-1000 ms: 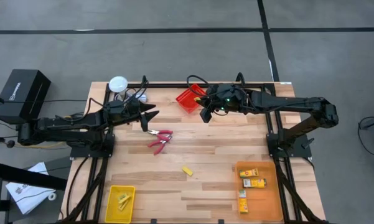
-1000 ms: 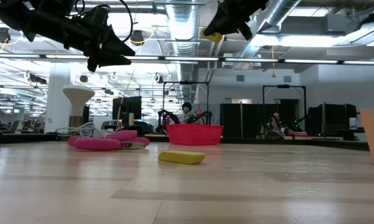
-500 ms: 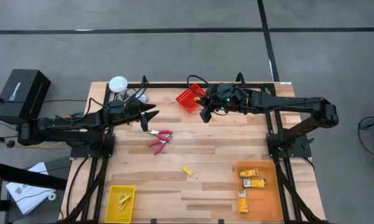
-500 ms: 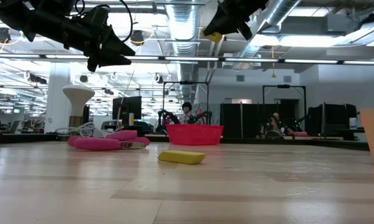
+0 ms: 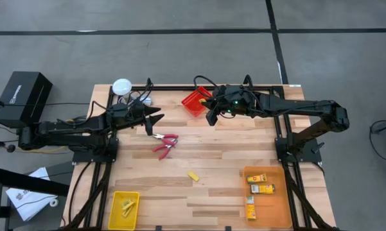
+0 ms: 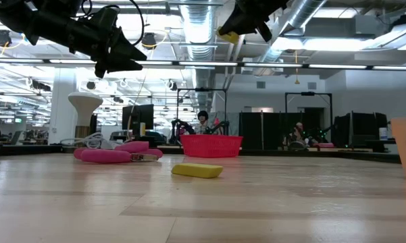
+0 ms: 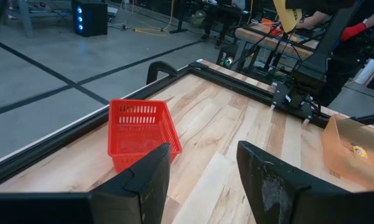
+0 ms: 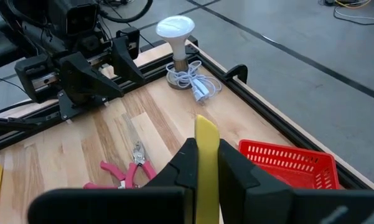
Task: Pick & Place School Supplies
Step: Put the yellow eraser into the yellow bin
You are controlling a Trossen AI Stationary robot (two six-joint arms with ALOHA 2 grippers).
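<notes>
Pale planked wooden bench (image 5: 225, 160) on grey floor: right gripper (image 8: 202, 163), fingers clamped on a flat yellow eraser-like piece (image 8: 206, 155), hangs beside the red mesh plastic basket (image 5: 194, 102); left gripper (image 7: 202, 177), fingers apart, hovers above the red-handled pliers-like tool (image 5: 164, 144); the low and left wrist views show the open workshop hall behind.

Table (image 5: 218, 138) below both arms; left gripper (image 5: 159, 118) over its left rear part, right gripper (image 5: 210, 119) over the rear middle, just beside the basket (image 5: 195, 102); lamp (image 5: 122, 86) at the rear left corner; pliers (image 5: 165, 145) left of centre, below the left gripper; block (image 5: 193, 176) near the middle front; tray (image 5: 124, 210) at front left holding small pieces (image 5: 128, 205); bin (image 5: 266, 196) at front right holding boxes (image 5: 261, 188); a strip (image 8: 206, 162) between the right gripper's fingers.
</notes>
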